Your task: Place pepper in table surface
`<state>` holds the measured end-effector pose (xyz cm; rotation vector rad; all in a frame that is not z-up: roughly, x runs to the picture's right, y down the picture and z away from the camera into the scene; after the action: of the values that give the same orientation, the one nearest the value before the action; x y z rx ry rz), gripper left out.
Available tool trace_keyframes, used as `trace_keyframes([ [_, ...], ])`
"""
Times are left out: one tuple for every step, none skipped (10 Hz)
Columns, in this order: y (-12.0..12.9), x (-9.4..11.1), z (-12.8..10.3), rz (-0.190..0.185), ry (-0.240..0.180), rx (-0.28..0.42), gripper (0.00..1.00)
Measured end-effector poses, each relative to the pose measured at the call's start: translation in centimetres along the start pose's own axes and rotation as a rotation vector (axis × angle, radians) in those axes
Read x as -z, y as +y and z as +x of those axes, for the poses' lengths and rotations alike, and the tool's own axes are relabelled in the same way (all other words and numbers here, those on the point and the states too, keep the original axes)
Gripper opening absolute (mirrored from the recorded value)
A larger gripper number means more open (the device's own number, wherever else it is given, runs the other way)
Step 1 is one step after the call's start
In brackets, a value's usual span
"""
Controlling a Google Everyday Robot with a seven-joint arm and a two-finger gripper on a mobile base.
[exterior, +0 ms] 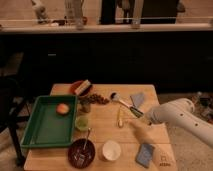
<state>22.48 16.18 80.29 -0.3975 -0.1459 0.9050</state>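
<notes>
Where the arm (185,117) reaches in from the right, you see the gripper (144,116) low over the table surface (107,131), near the yellow stick (120,118); grip state can't be told. Pepper (86,106) sits left, touching the tray (47,127), just beyond the lime cup (81,122).

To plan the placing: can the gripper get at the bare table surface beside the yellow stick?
Probably yes. The gripper hangs over the right side of the table surface, close to the yellow stick, and nothing stands between it and the bare wood there.
</notes>
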Motion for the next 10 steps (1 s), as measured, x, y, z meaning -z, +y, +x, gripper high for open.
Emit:
trace_keyframes([
  [0.0,0.0,0.01,0.0,0.0,0.0,0.64],
  [0.0,0.0,0.03,0.0,0.0,0.0,0.72],
  [0.01,-0.01,0.03,0.0,0.0,0.0,0.78],
  [0.01,0.0,0.03,0.0,0.0,0.0,0.8],
  [0.01,-0.01,0.03,0.0,0.0,0.0,0.8],
  [0.01,0.0,0.04,0.0,0.001,0.0,0.8],
  [0.01,0.0,0.05,0.0,0.001,0.0,0.8],
  [0.02,0.0,0.05,0.0,0.001,0.0,0.8],
  [0.01,0.0,0.06,0.0,0.001,0.0,0.8],
  [0.0,0.01,0.09,0.0,0.001,-0.001,0.8],
])
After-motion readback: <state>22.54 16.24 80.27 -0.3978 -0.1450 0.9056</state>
